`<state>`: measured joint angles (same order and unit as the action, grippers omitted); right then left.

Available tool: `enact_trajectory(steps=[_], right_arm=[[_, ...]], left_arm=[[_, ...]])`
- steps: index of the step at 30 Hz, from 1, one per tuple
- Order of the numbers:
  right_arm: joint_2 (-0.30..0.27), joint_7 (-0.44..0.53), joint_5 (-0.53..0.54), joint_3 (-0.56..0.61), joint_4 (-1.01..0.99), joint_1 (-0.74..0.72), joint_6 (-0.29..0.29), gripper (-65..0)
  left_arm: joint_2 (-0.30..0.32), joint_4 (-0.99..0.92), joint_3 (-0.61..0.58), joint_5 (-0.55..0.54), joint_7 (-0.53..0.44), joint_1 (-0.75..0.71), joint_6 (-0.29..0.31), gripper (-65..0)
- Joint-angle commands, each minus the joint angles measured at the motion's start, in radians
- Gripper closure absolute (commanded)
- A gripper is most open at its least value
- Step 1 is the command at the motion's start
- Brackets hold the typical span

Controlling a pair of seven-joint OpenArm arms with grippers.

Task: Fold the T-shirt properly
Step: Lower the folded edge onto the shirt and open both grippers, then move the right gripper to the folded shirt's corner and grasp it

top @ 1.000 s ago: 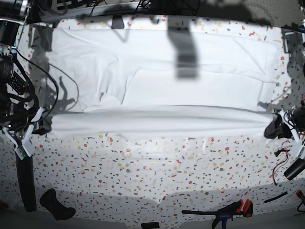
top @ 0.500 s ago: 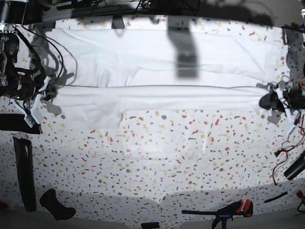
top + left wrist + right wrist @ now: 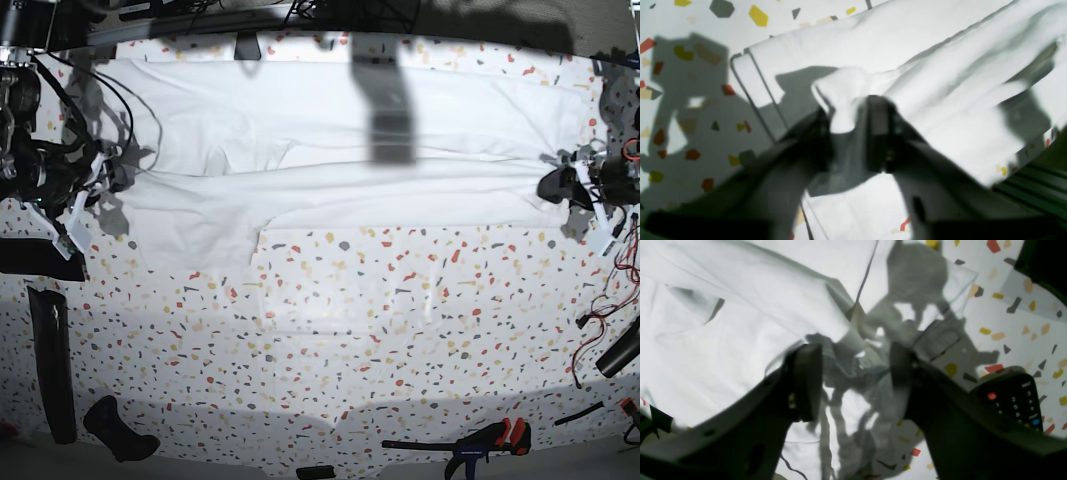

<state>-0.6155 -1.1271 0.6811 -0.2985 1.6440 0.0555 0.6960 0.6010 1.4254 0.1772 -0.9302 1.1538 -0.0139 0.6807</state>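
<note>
The white T-shirt (image 3: 330,150) lies spread across the far half of the speckled table (image 3: 350,330), its near edge folded over into a long band. My left gripper (image 3: 560,185) is at the shirt's right end. In the left wrist view its jaws (image 3: 850,133) stand parted, with a tuft of the shirt (image 3: 843,106) still between them. My right gripper (image 3: 105,178) is at the shirt's left end. The right wrist view shows this gripper (image 3: 855,376) wide open above the rumpled cloth (image 3: 723,340), holding nothing.
A black remote control (image 3: 1013,400) lies on the table beside my right gripper. At the front edge are a clamp with red handles (image 3: 490,440), a black bar (image 3: 55,370) and a black handle (image 3: 120,430). Loose cables (image 3: 600,320) hang at the right.
Both grippers carried the shirt's near edge toward the far side, laying it over the rest. Both were shut on the cloth before; now their jaws have parted.
</note>
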Motion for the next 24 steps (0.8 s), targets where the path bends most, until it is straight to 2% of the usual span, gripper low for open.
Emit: enact_trajectory(steps=[1,2,6,11,17,21,24], right_arm=[[-0.025,0.013,0.008,-0.009,0.016,-0.014,0.002,-32.8],[-0.025,0.024,0.008,-0.009,0.016,-0.014,0.002,-32.8],[-0.027,0.053,0.016,-0.009,0.017,-0.045,0.002,-32.7],[-0.017,0.163,0.104,-0.01,0.016,-0.164,0.002,-32.7],[0.048,0.163,0.006,-0.01,-0.043,-0.355,0.002,-32.7],[0.077,0.148,-0.049,-0.01,-0.23,-0.458,0.002,-32.7],[0.088,0.084,-0.095,-0.009,-0.398,-0.54,0.002,-32.7]], left_arm=[[0.023,0.014,0.011,-0.013,-0.013,0.013,0.001,-21.8],[0.023,0.014,0.011,-0.013,-0.013,0.013,0.001,-23.8],[0.023,0.014,0.011,0.024,-0.026,0.014,0.001,-24.1],[0.023,0.014,0.011,0.066,-0.136,0.014,0.0,-24.1],[0.023,0.014,0.011,0.065,-0.13,0.013,0.0,-24.1],[0.014,0.014,0.011,0.066,-0.13,0.014,0.0,-24.1],[-0.006,0.014,0.011,0.066,-0.131,0.014,0.0,-24.1]])
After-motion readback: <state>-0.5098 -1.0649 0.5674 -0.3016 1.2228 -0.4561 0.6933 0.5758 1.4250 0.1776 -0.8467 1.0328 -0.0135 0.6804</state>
